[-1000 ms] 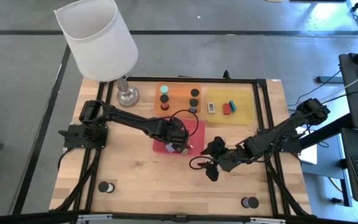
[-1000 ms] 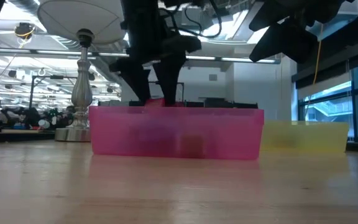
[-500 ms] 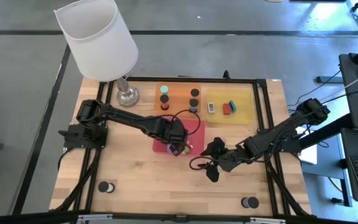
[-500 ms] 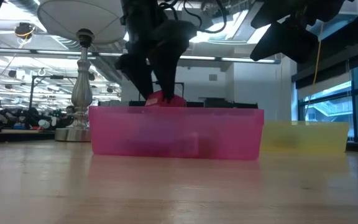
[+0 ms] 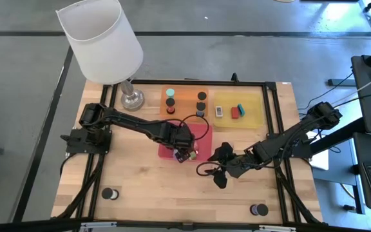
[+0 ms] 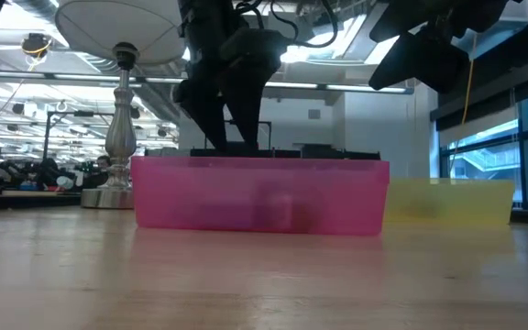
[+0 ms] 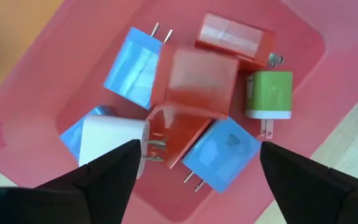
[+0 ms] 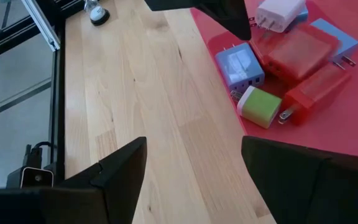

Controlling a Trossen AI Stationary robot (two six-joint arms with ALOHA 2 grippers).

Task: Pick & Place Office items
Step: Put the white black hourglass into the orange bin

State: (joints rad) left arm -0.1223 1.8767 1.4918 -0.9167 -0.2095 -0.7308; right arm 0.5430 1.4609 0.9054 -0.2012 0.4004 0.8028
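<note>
My left gripper [image 5: 184, 153] [image 7: 199, 149] hangs open, pointing steeply down over the red tray [image 5: 202, 131] [image 6: 259, 197]. Nothing is between its fingers. In the tray lies a heap of thumb-sized office items: blue blocks [image 7: 135, 59], a green one [image 7: 269, 93], a white one [image 7: 114, 134] and red ones. A blurred red block [image 7: 194, 78] lies on top of the heap, below the fingers. My right gripper [image 5: 220, 166] [image 8: 193, 143] hovers open over bare wood, right of the red tray.
An orange tray [image 5: 185, 93] with black cylinders and a yellow tray [image 5: 253, 103] with small flat pieces stand at the far side. A white-shaded lamp [image 5: 102, 38] stands at the far left. Black cylinders [image 5: 110, 193] [image 5: 258, 209] lie near the front edge.
My left gripper has rolled its wrist over the red tray and opened. The red block it held just above the tray's rim has dropped out of its fingers onto the heap inside.
</note>
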